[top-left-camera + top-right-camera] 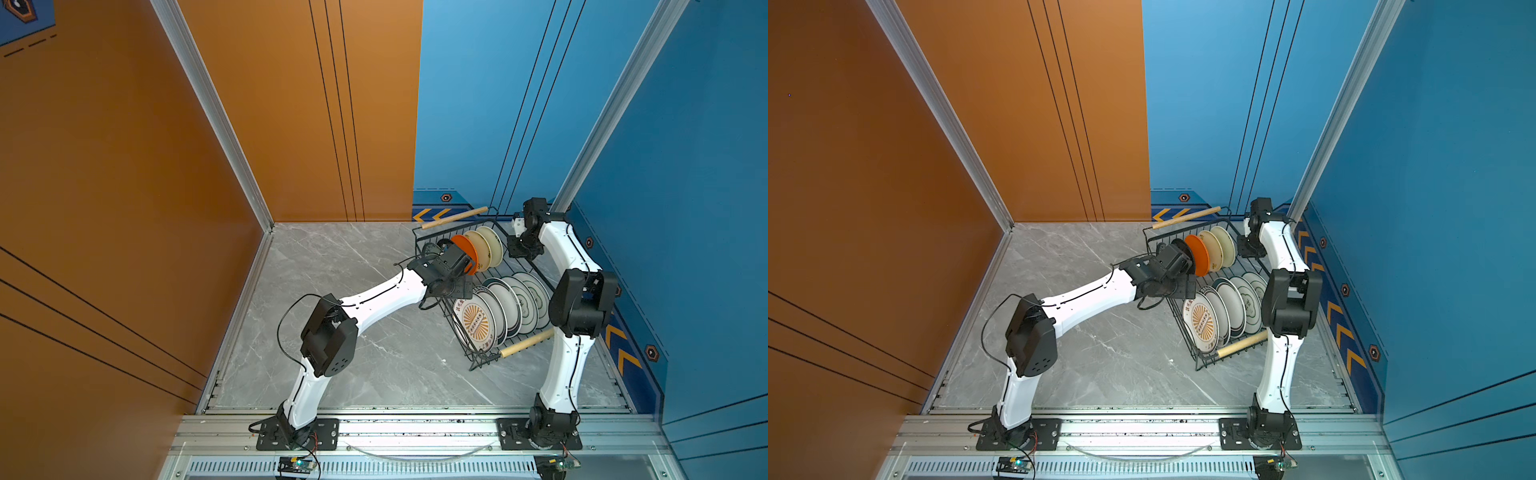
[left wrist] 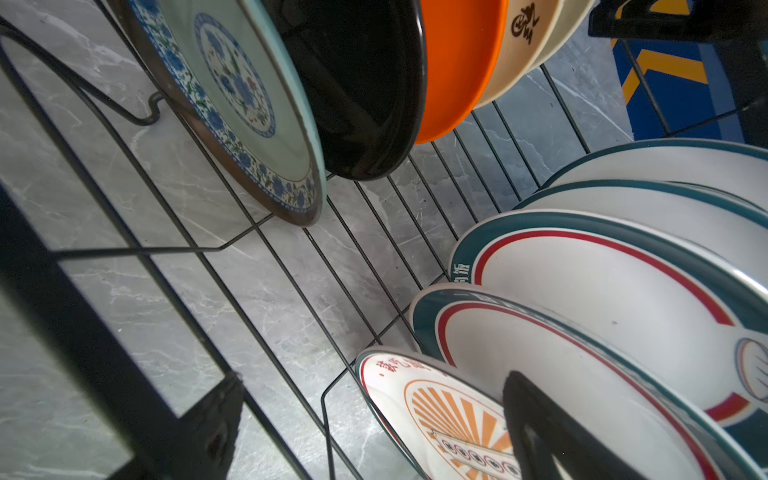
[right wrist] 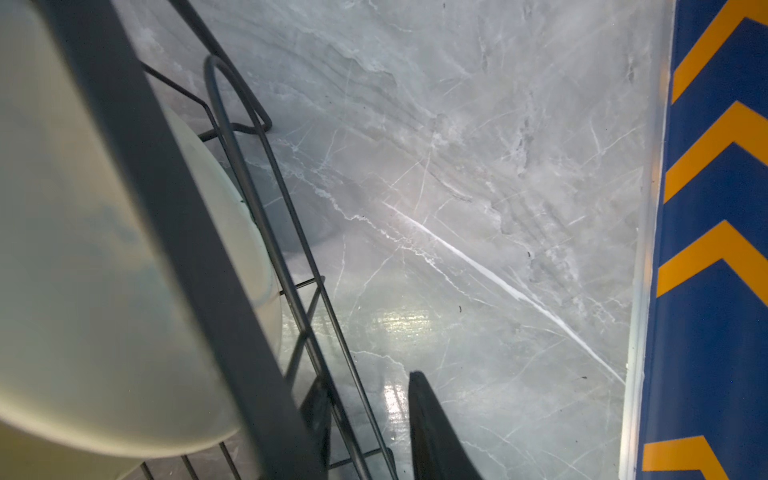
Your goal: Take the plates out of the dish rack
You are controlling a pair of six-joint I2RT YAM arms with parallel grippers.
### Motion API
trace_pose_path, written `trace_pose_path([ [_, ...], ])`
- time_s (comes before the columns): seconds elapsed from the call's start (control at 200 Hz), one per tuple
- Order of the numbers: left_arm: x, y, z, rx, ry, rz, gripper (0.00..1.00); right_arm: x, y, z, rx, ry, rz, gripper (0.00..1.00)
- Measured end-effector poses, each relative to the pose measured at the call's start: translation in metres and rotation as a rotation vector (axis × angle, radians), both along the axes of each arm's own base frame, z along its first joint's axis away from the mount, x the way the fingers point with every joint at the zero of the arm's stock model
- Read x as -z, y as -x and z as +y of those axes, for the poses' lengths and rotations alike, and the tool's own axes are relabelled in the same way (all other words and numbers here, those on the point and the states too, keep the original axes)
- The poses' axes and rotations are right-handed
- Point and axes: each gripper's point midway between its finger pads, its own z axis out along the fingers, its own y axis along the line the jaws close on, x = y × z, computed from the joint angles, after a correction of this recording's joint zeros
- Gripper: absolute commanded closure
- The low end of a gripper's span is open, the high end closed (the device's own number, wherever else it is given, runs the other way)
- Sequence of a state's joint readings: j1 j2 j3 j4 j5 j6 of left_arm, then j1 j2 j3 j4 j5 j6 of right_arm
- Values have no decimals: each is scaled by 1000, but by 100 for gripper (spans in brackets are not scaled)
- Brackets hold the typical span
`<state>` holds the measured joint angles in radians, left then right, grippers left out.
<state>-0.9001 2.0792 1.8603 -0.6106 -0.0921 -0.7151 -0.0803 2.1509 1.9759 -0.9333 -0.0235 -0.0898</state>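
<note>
While every plate stands on edge, the dish rack [image 1: 478, 357] sits on the grey marble table [image 1: 353, 257], toward 2 o'clock from the table's middle in both top views. Its long axis runs from about 11 to 5 o'clock, with a wooden rod handle [image 1: 528, 343] at each end.

The 11 o'clock half holds the small plates. From the 9 o'clock side they are a teal-patterned plate [image 2: 237, 104], a black plate [image 2: 365, 91], an orange plate [image 1: 467, 249] and two cream plates [image 1: 486, 245]. The 5 o'clock half holds a sunburst plate [image 1: 476, 320] with several teal-rimmed white plates [image 1: 513, 305] behind it.

The left gripper [image 1: 459, 291] reaches in over the rack's 9 o'clock side, between the two rows. In the left wrist view its claw [image 2: 376, 376] is spread wide and holds nothing, and one of its fingers [image 2: 540, 424] shows in front of the sunburst plate.

The right gripper [image 1: 519, 249] is at the rack's 3 o'clock side, beside the cream plates. In the right wrist view its claw [image 3: 368, 378] stands slightly apart astride a side wire of the rack, with a gap on both sides of the wire. The chevron-striped blue wall [image 3: 715, 208] is nearby.
</note>
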Motion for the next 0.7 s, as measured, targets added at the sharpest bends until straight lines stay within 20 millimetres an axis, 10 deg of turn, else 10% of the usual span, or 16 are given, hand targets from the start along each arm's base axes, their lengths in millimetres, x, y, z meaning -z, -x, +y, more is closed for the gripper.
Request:
trace_pose_path([
  [0.701,1,10,-8,75,7,-30,2,-3,-2,-1,41,-23,-15,37],
])
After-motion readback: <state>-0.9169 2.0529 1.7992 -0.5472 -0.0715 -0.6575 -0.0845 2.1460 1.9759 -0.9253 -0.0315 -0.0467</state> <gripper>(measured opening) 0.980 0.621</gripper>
